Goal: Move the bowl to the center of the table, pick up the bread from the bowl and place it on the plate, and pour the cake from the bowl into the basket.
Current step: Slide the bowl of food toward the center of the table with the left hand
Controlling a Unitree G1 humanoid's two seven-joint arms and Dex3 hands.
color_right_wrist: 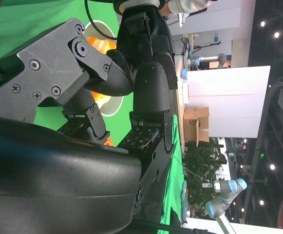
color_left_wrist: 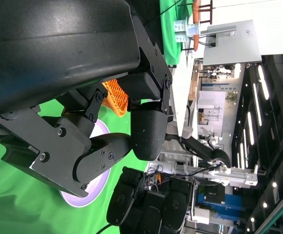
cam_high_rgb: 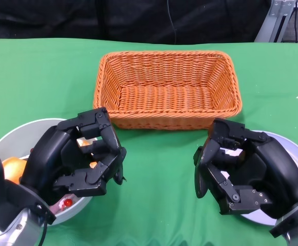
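Plainly, bowl (cam_high_rgb: pixel 15 134): sat at the near-left of the green table (cam_high_rgb: pixel 159 169), well off centre, with orange food showing inside it and a small red bit near its front rim.
Way to centre: the bowl lay to the left of the table's middle, so the coming move would probably carry it rightward, toward the bare cloth in front of the basket (cam_high_rgb: pixel 167 88).
Left hand (cam_high_rgb: pixel 79 156): hovered over the bowl's right rim, fingers curled; whether it gripped the rim, I could not tell.
Nearer hand: the left, by far.
Right hand (cam_high_rgb: pixel 236 171): hung over the plate (cam_high_rgb: pixel 296 154) at the near-right, fingers bent inward with nothing seen in them.
Basket: stood at the far middle, its long axis running left to right, apart from both dishes.
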